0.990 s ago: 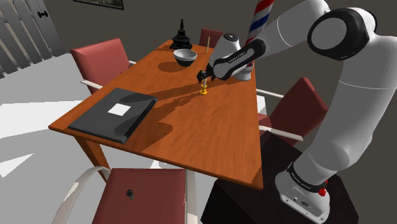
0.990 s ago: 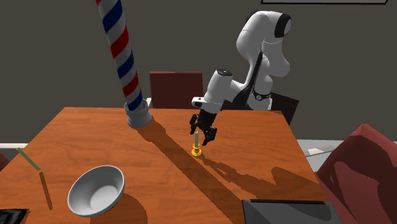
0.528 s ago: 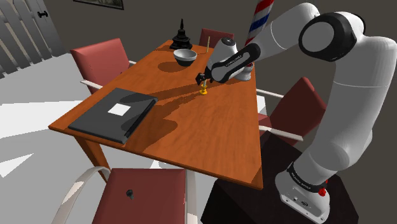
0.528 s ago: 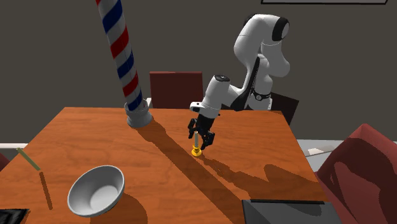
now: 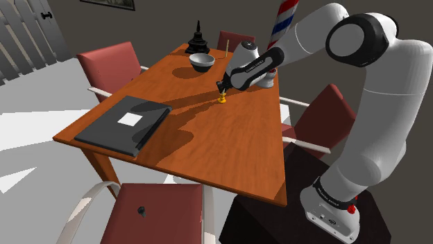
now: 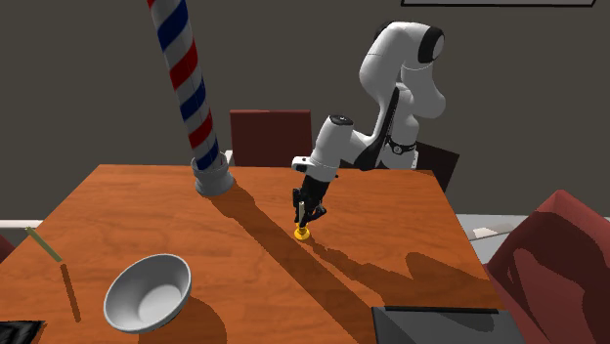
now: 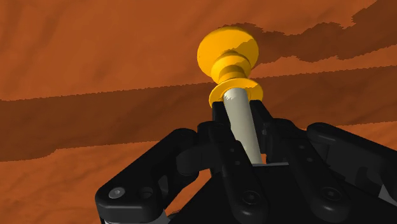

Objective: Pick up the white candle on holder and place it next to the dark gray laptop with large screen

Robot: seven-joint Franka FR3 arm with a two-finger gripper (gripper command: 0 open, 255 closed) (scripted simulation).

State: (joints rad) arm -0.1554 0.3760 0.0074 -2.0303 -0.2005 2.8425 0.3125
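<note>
Gripper (image 7: 244, 122) fingers are closed narrowly on the pale candle (image 7: 240, 109), one black finger pressed to each side of its shaft just above the yellow holder (image 7: 230, 58). The candle's upper end runs back between the fingers and is hidden inside the hand. In the shoulder view the gripper (image 5: 223, 89) covers nearly all of the candle, so little more than the holder (image 5: 222, 99) shows beneath it. In the second exterior view the gripper (image 6: 304, 209) points down at the holder (image 6: 303, 233), whose base appears to sit on the brown table (image 6: 391, 264); the contact itself is too small to judge.

Half a second ago the fingers stood apart on either side of the candle; now they have come together on it. The holder sits at the same spot on the table, and the arm's pose is almost unchanged.

Farther out, a grey bowl (image 5: 202, 61) and a barber pole (image 6: 186, 78), its top cut off, stand near the candle. The closed dark grey laptop (image 5: 125, 123) lies well apart from it, near the table's corner at the shoulder view's left; in the second exterior view the laptop (image 6: 440, 322) is cut by the bottom edge.
</note>
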